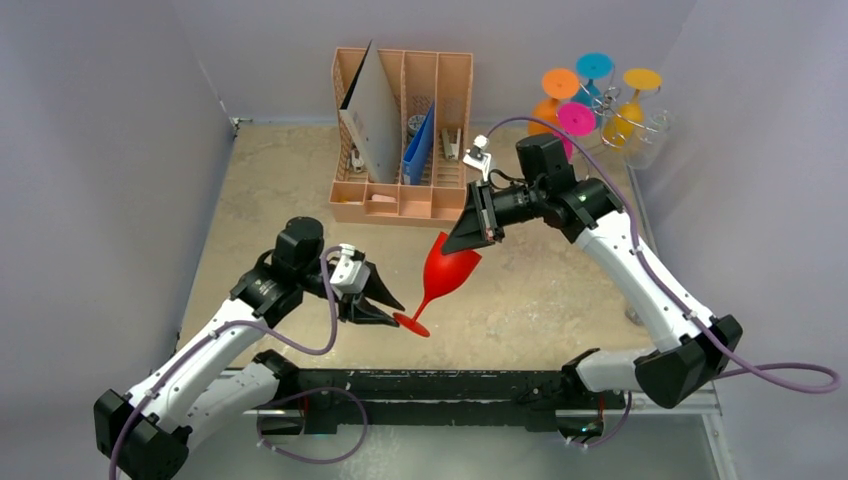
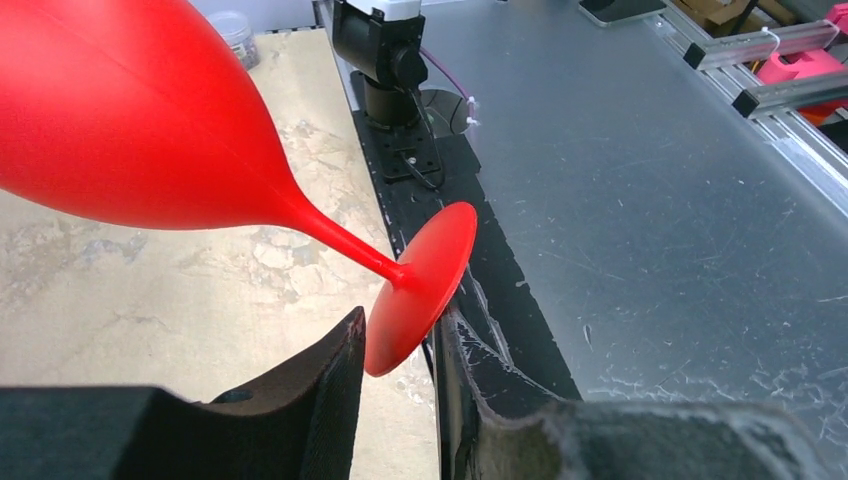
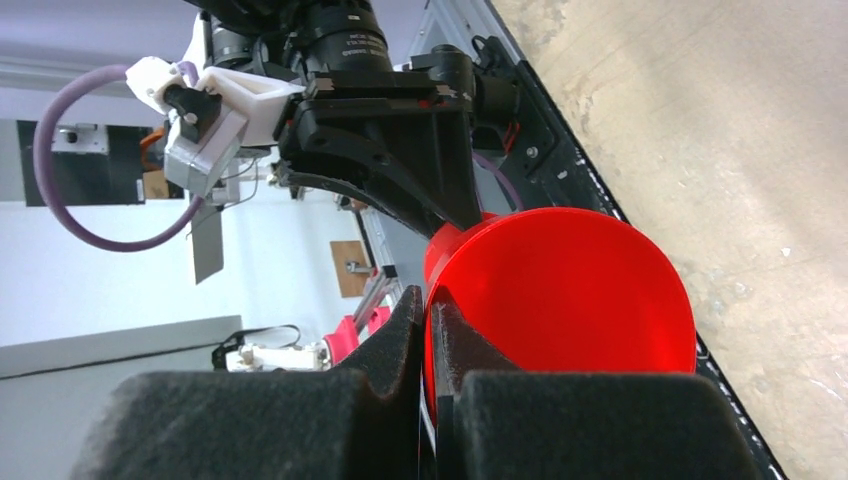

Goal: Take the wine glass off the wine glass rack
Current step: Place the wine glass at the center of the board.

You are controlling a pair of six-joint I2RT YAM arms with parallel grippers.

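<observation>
Lilac walls (image 1: 100, 100) enclose a mottled beige table (image 1: 280, 200). The red plastic wine glass (image 1: 447, 270) is tilted above it, well apart from the silver wire rack (image 1: 650, 128). The right wrist view shows the right gripper (image 3: 425, 310) pinching its rim. The left gripper (image 2: 400, 345) has its fingers slightly apart around the foot.

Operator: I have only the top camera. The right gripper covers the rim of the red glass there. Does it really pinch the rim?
Observer: Yes. In the right wrist view the right gripper is shut on the rim of the red glass, one pad on each side.
Operator: And the left gripper at the foot?
Observer: The left wrist view shows the left gripper open; the foot stands between its fingers.
</observation>
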